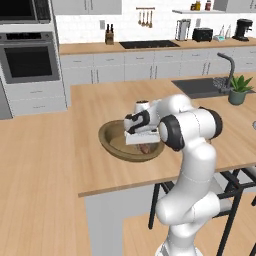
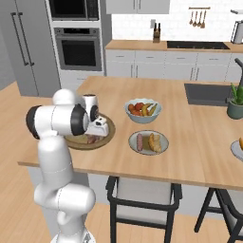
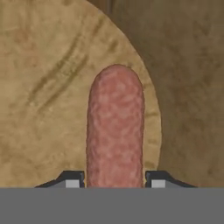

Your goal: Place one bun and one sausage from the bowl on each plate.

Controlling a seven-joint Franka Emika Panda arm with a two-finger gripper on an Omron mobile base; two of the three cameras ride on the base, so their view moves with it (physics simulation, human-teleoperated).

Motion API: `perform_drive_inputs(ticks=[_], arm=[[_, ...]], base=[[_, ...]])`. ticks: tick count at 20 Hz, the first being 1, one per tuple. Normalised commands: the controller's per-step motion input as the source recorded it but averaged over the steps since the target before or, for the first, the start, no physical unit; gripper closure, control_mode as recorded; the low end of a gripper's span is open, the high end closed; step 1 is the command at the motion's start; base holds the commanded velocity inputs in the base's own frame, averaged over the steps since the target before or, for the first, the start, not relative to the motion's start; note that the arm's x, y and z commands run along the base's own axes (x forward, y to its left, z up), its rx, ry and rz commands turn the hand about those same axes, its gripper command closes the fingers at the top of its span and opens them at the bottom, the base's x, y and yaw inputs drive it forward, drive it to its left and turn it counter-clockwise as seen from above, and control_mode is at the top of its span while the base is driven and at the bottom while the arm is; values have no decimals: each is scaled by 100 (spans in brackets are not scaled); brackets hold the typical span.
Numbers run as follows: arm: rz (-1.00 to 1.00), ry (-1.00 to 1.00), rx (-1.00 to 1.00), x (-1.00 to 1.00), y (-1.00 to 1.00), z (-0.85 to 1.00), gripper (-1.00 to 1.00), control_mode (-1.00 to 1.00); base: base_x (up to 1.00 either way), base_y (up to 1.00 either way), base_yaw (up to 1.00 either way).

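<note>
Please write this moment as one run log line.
hand: down in bowl, fingers either side of sausage | near plate: sausage and bun on it

Mottled pink-red sausage (image 3: 115, 131), streaky brown bowl (image 3: 39, 87).

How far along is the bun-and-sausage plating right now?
Done: the near plate already holds a sausage and a bun. In hand: the end effector is down in the brown bowl, fingertips flanking a second sausage; a firm grip isn't confirmed. Left: carry it to the other plate at the right edge.
</note>
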Motion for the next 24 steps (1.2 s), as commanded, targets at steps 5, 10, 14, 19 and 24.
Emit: perform_drive_inputs(ticks=[5,10,14,19,24], arm=[[0,-24,0,-43,0,80,100,-100],[0,-20,0,-70,0,92,100,-100],[2,0,0,-72,-18,83,100,-100],[1,1,0,-51,-53,57,100,-100],[0,1,0,-32,-38,22,100,-100]], base=[[0,0,0],[0,0,0],[0,0,0],[0,0,0],[0,0,0]])
